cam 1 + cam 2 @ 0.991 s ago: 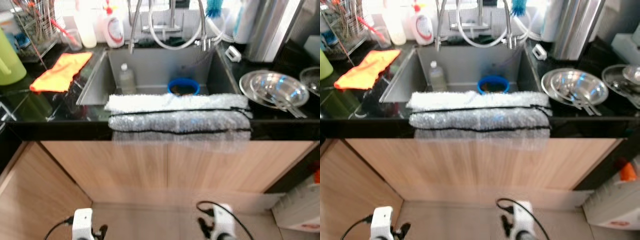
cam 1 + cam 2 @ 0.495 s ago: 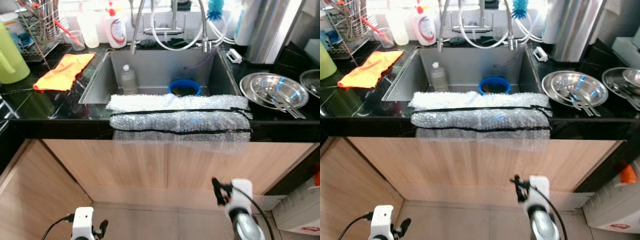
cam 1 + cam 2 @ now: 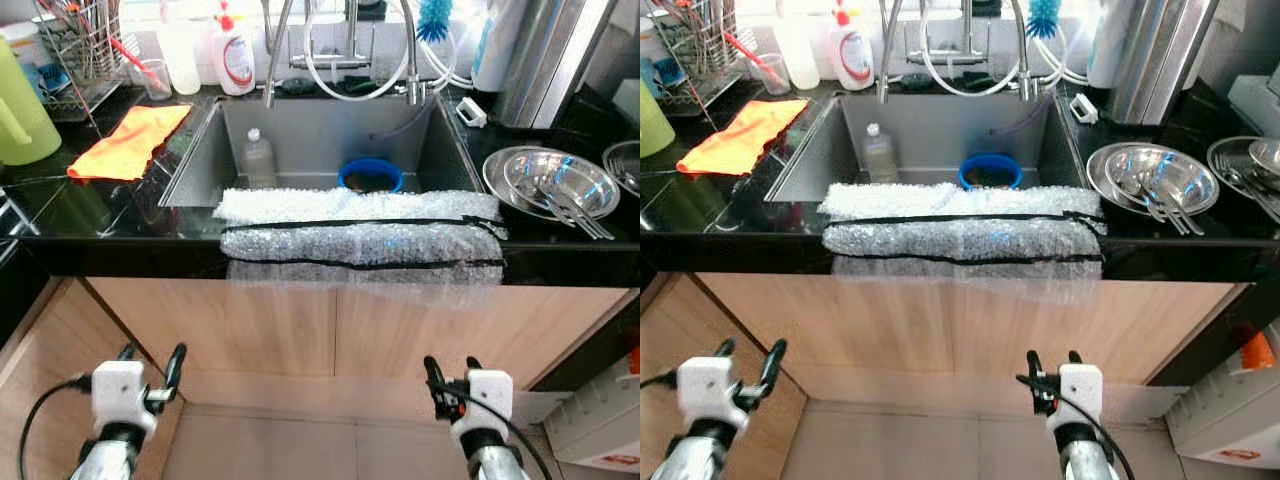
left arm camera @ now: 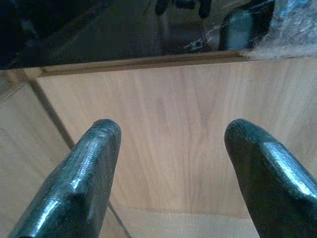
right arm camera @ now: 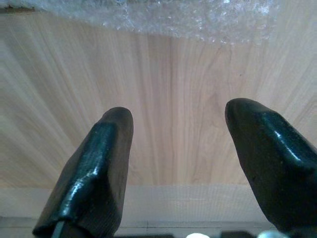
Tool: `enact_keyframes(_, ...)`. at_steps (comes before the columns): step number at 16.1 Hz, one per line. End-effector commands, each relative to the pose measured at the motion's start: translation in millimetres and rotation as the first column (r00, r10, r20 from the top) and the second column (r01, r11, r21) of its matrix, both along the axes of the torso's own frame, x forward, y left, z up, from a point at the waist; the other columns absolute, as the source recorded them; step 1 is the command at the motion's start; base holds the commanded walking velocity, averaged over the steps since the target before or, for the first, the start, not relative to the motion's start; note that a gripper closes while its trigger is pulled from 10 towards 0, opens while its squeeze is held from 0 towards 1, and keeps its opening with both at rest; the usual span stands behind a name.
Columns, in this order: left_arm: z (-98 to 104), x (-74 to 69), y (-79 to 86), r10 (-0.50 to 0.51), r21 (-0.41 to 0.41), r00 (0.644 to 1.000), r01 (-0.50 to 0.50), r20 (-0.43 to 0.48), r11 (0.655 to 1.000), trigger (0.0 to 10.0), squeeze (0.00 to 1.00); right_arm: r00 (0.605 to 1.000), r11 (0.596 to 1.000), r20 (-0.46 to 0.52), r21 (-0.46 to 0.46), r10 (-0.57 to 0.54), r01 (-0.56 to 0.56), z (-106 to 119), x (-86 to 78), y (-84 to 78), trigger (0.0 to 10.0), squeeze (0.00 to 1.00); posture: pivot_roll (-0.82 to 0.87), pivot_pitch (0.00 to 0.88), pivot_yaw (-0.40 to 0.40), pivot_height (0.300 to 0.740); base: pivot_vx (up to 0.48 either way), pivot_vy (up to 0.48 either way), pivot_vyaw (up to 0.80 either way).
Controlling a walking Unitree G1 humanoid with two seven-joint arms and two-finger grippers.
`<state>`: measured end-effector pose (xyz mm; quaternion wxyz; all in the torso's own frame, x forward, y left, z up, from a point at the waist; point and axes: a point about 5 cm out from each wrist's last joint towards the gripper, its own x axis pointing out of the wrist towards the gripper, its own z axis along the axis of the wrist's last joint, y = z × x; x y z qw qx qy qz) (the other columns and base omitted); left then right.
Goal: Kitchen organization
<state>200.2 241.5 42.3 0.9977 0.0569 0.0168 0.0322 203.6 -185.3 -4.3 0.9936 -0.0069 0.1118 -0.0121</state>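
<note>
Both arms have been lifted since a sec ago. The desk (image 3: 80, 235) and sink (image 3: 300, 130) sit up above both claws, w/ the bubble wrap (image 3: 360, 245) hung over the edge. Left claw (image 3: 150, 360) & right claw (image 3: 452, 375) are spread wide, nothing held. Reaching looks ready to start.

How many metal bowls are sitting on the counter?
2 at least: one bowl right of the sink holding cutlery, and another bowl further right, cut off by the frame edge. More may lie beyond.
</note>
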Motion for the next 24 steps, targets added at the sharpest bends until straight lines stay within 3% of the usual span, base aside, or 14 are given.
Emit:
enact_keyframes(1,7,-6.9,-1.0,0.002,0.001,1.0,-0.002,0.002,1.0,10.0,0.0,1.0,1.0,0.026,-0.002,-0.013,0.013,8,-2.4,0.4,10.0,0.0,-0.05,0.0,0.062,0.74,0.0,0.0,0.0)
enact_keyframes(4,31,-11.0,-1.6,0.026,0.007,0.998,-0.026,0.062,1.0,10.0,0.0,0.994,0.997,0.106,-0.069,-0.024,0.031,35,-7.1,-3.9,10.0,0.0,-0.05,0.0,0.064,0.74,0.0,0.0,0.0)
enact_keyframes(7,79,14.8,-2.8,0.055,0.014,0.976,-0.059,0.211,0.998,10.0,0.0,0.968,0.992,0.242,-0.085,-0.066,0.089,79,5.4,-7.6,10.0,0.0,-0.05,0.0,0.055,0.74,0.0,0.0,0.0)
enact_keyframes(10,96,25.3,-10.5,0.052,0.009,0.962,-0.057,0.269,0.998,10.0,0.0,0.958,0.992,0.281,-0.097,-0.051,0.082,93,13.3,-1.8,10.0,0.0,-0.04,0.0,0.034,0.74,0.0,0.0,0.0)
enact_keyframes(13,124,48.2,-29.9,0.016,-0.002,0.932,-0.016,0.361,1.0,10.0,0.0,0.94,0.991,0.337,-0.094,-0.054,0.09,112,38.1,0.0,10.0,0.0,-0.04,0.0,0.019,0.74,0.0,0.0,0.0)
enact_keyframes(17,131,64.3,-50.9,-0.022,-0.048,0.927,0.043,0.375,0.998,10.0,0.0,0.923,0.997,0.379,-0.009,-0.069,0.078,133,50.5,14.6,10.0,0.0,-0.06,0.0,0.023,0.74,0.0,0.0,0.0)
enact_keyframes(20,132,68.0,-53.8,-0.039,-0.06,0.927,0.066,0.373,0.996,10.0,0.0,0.921,0.992,0.371,0.019,-0.121,0.123,133,51.5,7.9,10.0,0.0,-0.06,0.0,0.028,0.74,0.0,0.0,0.0)
enact_keyframes(21,131,69.1,-53.0,-0.036,-0.06,0.928,0.062,0.37,0.996,10.0,0.0,0.919,0.991,0.374,0.006,-0.124,0.131,134,52.4,6.4,10.0,0.88,-0.06,0.0,0.028,0.74,0.0,0.0,0.0)
enact_keyframes(23,131,70.4,-52.6,-0.035,-0.056,0.928,0.06,0.37,0.997,10.0,0.0,0.909,0.989,0.392,0.016,-0.141,0.147,139,54.7,3.1,10.0,0.91,-0.07,0.0,0.031,0.74,0.0,0.0,0.0)
enact_keyframes(24,134,71.9,-54.2,-0.039,-0.059,0.925,0.066,0.378,0.996,10.0,0.0,0.902,0.987,0.402,0.02,-0.156,0.161,143,56.9,-0.2,10.0,1.0,-0.06,0.0,0.032,0.74,0.0,0.0,0.0)
